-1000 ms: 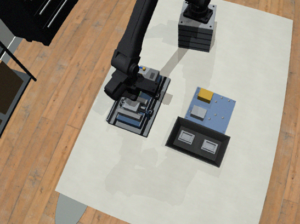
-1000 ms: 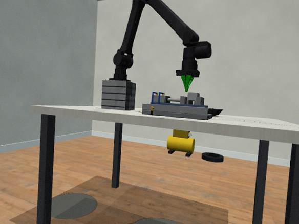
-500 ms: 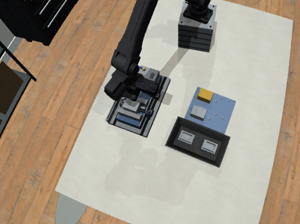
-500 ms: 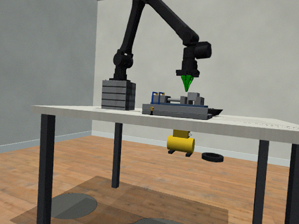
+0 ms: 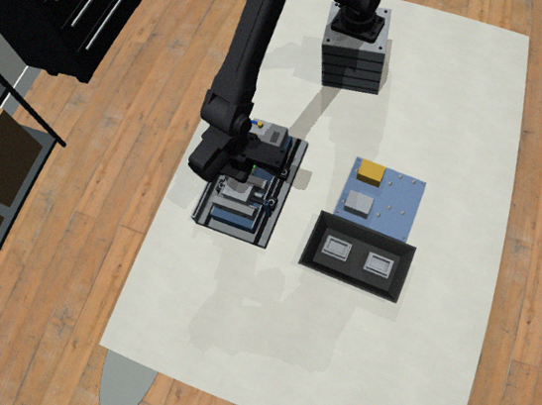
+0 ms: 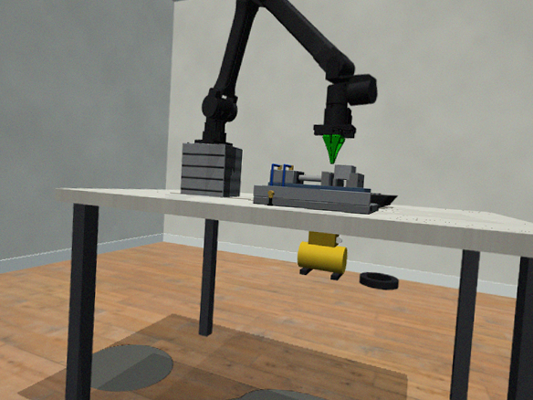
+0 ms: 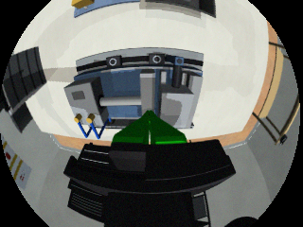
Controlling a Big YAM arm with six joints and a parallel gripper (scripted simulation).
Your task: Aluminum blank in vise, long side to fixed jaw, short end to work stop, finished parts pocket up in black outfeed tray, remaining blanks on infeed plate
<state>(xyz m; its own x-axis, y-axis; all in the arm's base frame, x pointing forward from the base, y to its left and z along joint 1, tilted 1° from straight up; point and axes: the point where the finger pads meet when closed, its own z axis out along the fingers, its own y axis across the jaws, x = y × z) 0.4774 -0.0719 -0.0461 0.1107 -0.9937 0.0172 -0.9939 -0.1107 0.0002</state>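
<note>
The gripper point(image 6: 331, 161), fingers closed on nothing, hangs just above the vise point(image 5: 252, 197), with open air around it. The vise jaws and the blank point(image 5: 235, 190) between them block any low pass there. The arm's pedestal point(image 5: 378, 53) stands near the far edge of the bench. The infeed plate point(image 5: 405, 203) and outfeed tray point(image 5: 313, 246) occupy the middle right. A bare corridor runs between vise and tray. The near half of the table point(image 5: 260, 356) carries nothing tall.
</note>
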